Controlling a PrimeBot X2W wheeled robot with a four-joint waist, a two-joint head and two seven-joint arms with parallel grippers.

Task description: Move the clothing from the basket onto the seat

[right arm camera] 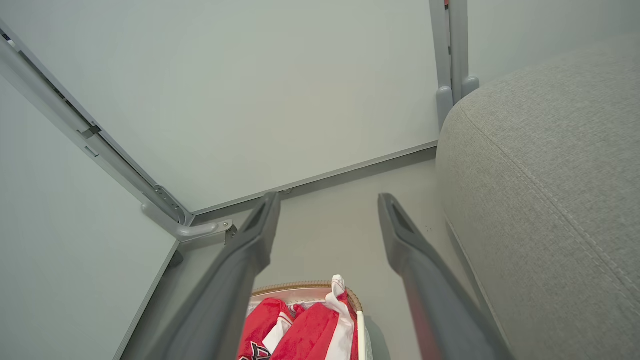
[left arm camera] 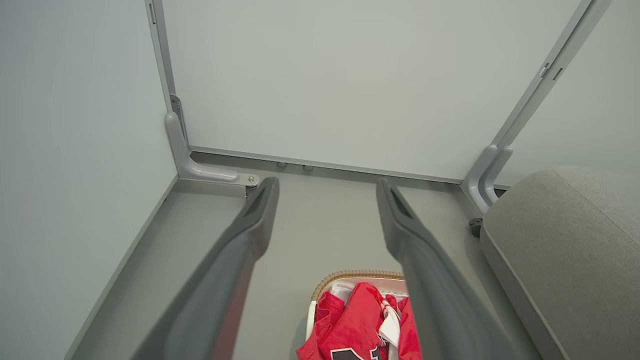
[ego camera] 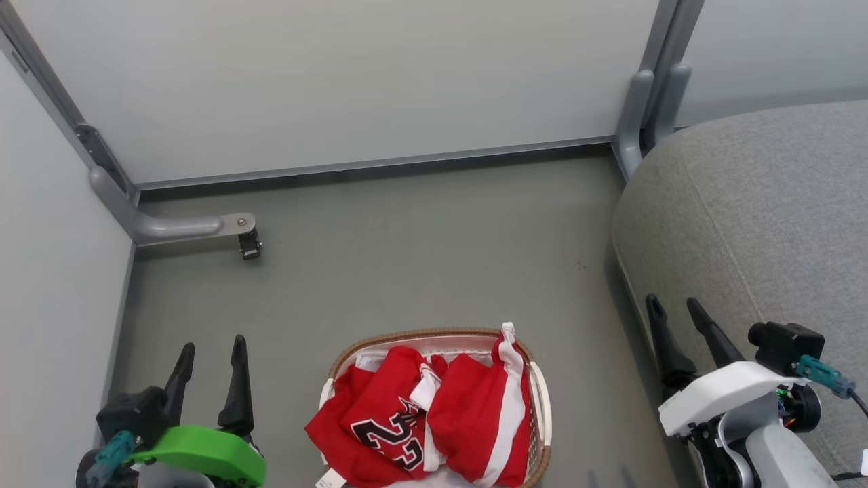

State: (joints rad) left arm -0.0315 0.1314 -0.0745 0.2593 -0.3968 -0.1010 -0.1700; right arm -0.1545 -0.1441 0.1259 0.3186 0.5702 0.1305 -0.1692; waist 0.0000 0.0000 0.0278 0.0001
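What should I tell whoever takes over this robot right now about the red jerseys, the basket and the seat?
Left gripper: open, empty, poised left of the laundry basket.
Right gripper: open, empty, raised beside the grey seat.
Red basketball clothing: piled in the basket, which stands on the floor between the two grippers; the seat is on the robot's right.
Done: nothing yet, no garment gripped or moved.
Left: lift the garments out of the basket and lay them on the seat.
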